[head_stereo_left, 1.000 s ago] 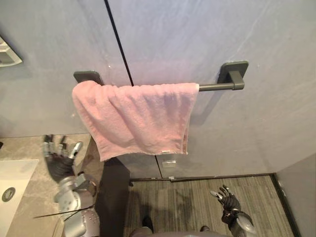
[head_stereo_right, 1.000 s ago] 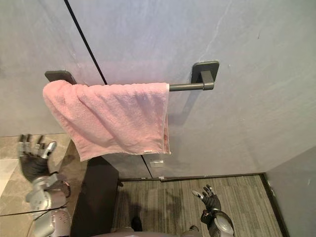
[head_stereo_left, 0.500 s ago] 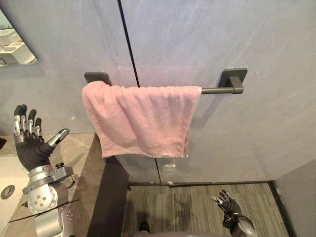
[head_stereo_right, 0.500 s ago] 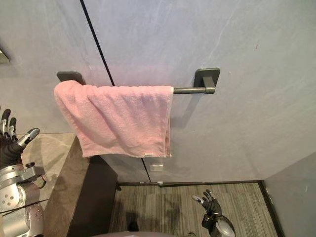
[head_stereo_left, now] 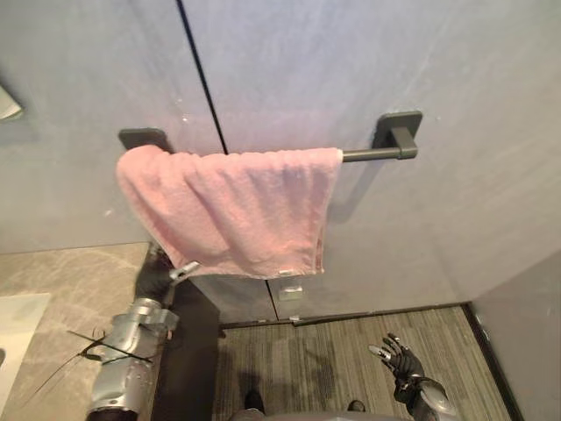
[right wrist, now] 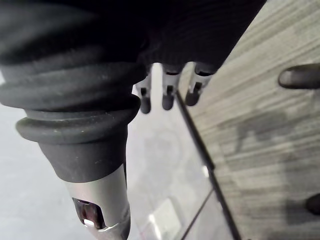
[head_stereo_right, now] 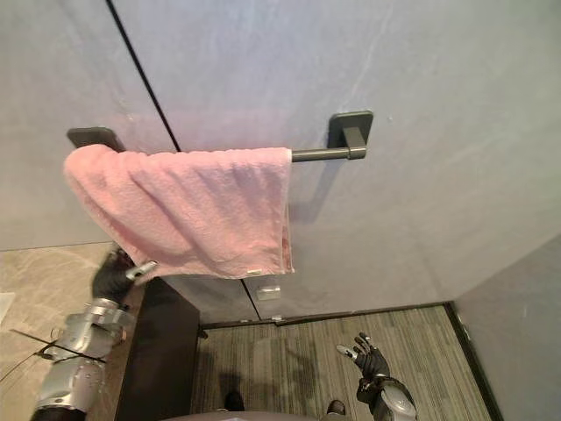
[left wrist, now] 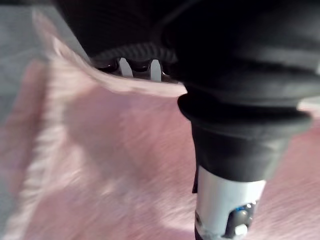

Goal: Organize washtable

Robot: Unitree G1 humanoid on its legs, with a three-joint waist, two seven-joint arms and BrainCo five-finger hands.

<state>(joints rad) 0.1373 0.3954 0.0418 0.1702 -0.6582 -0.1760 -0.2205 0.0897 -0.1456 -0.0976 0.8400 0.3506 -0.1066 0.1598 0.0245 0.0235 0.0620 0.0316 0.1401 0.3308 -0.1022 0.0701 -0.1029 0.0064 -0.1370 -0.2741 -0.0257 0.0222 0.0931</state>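
the pink towel [head_stereo_left: 237, 206] is draped over the bar [head_stereo_left: 372, 154], centre frame. the left hand [head_stereo_left: 156, 281] is set at its lower left edge, and its grasp cannot be told. the right hand [head_stereo_left: 399, 358] is held released, lower right.

Left hand [left wrist: 240, 100] is resting against the pink towel [left wrist: 115, 170] | towel's hem is running along the hand's dark cover.

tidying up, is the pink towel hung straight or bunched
Bunched, skewed: the pink towel crowds the left end of the bar, bottom edge slanting.
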